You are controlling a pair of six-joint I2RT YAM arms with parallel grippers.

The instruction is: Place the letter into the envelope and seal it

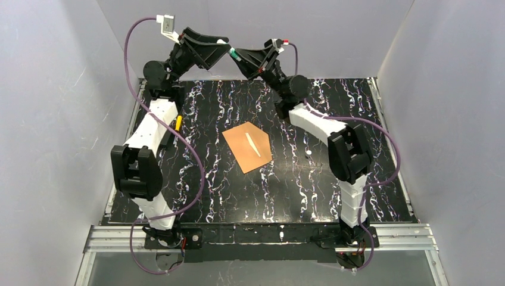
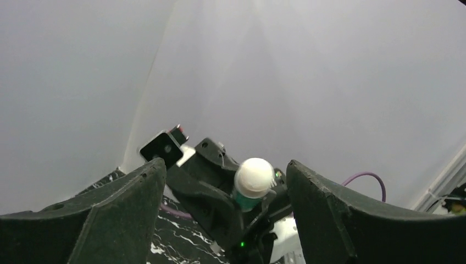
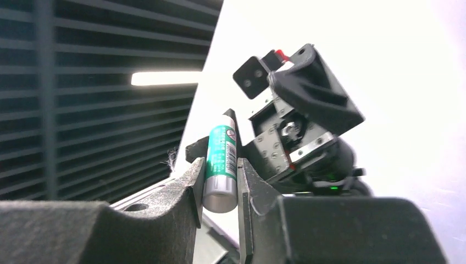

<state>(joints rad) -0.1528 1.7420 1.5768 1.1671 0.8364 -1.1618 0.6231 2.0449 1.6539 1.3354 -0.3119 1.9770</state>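
Fingers (image 2: 132, 203) of your left gripper (image 2: 225, 164) stand wide apart with the end of a glue stick between them. The gripper is raised above the far edge of the table (image 1: 333, 196) and points right. Between its tips is the white end of the glue stick (image 3: 222, 151), a green-labelled tube aimed back at it. Your right gripper (image 3: 220, 165) is clamped on that tube near its grey base, jaws pressed against both sides. It is also up high, facing your left one, and in the top view the two nearly meet tip to tip. Below them and nearer to you, the envelope (image 1: 238, 156) lies flat near the middle of the table, turned at a slant and well apart from both grippers. A thin pale strip (image 1: 252, 145) shows on its face; you cannot tell whether that is the letter's edge. Right of the envelope sits a small white speck (image 1: 308, 154).
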